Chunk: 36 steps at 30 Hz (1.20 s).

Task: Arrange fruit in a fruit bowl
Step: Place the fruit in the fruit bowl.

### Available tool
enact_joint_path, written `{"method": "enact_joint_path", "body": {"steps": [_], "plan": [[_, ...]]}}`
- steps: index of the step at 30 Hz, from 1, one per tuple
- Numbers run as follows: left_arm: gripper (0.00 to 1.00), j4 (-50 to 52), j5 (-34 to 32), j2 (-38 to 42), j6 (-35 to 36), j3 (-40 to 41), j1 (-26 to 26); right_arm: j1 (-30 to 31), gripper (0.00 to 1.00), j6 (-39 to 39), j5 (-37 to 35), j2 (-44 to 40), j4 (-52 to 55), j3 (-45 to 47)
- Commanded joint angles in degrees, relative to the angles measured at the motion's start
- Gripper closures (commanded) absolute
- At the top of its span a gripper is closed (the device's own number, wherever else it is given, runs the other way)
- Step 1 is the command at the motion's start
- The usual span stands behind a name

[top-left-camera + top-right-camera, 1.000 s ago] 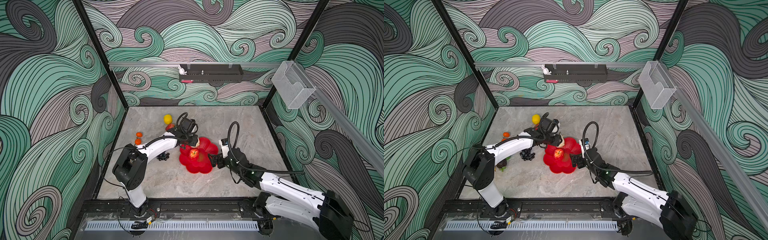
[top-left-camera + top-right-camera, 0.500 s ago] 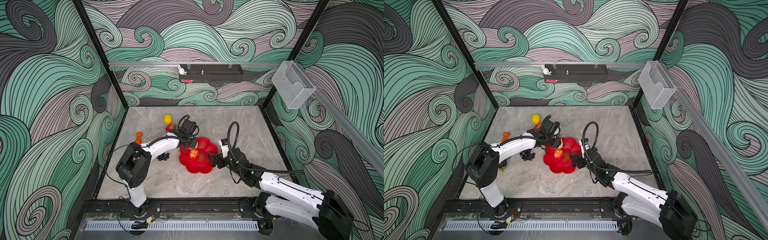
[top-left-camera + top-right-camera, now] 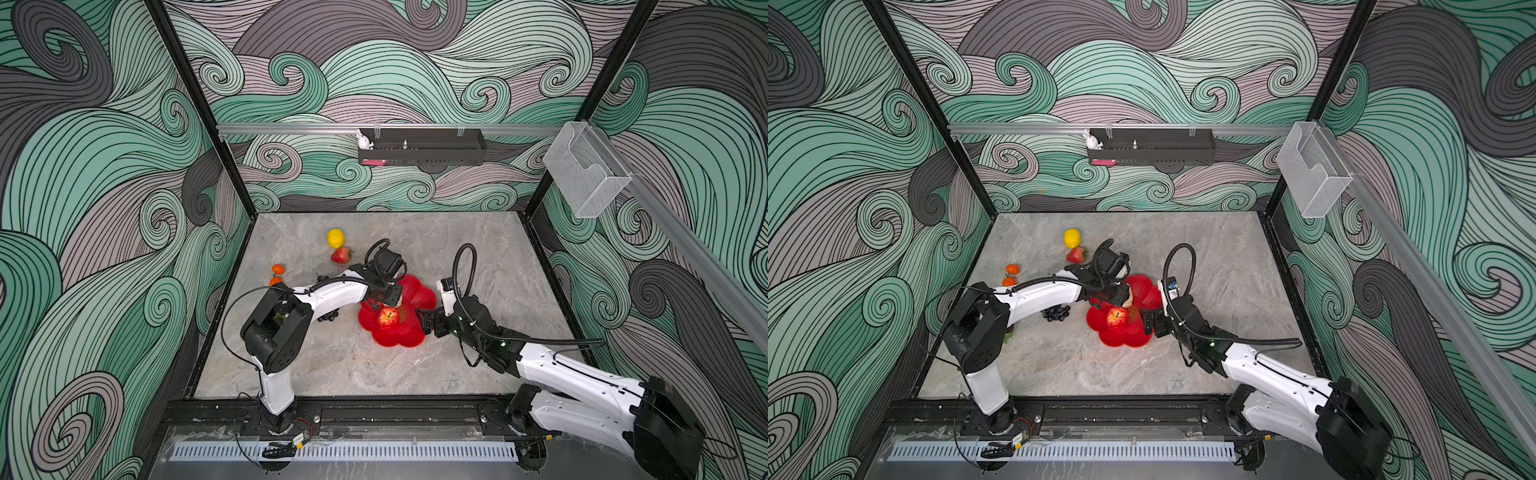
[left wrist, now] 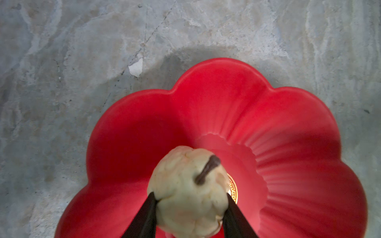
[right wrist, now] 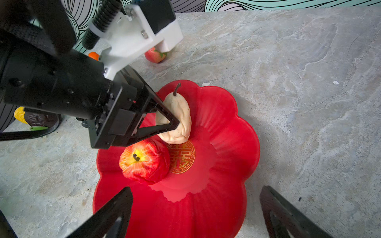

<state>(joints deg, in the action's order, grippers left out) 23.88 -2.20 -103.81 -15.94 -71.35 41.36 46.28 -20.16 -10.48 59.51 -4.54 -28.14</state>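
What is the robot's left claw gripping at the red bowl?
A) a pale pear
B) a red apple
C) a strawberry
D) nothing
A: the left gripper pinches the pale pear at the red bowl; the apple lies loose in it.

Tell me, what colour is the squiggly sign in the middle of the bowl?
Gold emblem on the red fruit bowl; clearest in the right wrist view.

left claw: black, slim fingers shaped as open triangles.
right claw: black, wedge fingers.
wrist: black cylinder, small recessed screws.
bracket behind left claw: white, silver screws, black camera block.
cables: black ribbed hoses looping behind each claw.
links farther back: white shells, black joint housings.
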Motion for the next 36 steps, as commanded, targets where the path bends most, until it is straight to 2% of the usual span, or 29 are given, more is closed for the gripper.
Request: {"method": "enact_joint_path", "body": {"steps": [1, 6, 12, 36], "plan": [[0.56, 0.81, -1.95, -1.69, 1.26, -1.42, 0.55, -0.37, 0.03, -0.30, -0.20, 0.14, -0.91, -0.04], [0.51, 0.49, -3.87, -1.43, 2.24, -0.59, 0.82, -0.53, 0.03, -0.30, -0.15, 0.35, -1.00, -0.04], [0.42, -0.74, -2.51, -0.78, 1.84, -0.10, 0.82, -0.60, 0.03, -0.40, 0.03, 0.87, -1.22, -0.11], [0.23, -0.81, -1.78, 0.09, 0.27, -0.94, 0.82, -0.71, 0.03, -0.53, 0.05, 1.67, -1.28, -0.29]]}}
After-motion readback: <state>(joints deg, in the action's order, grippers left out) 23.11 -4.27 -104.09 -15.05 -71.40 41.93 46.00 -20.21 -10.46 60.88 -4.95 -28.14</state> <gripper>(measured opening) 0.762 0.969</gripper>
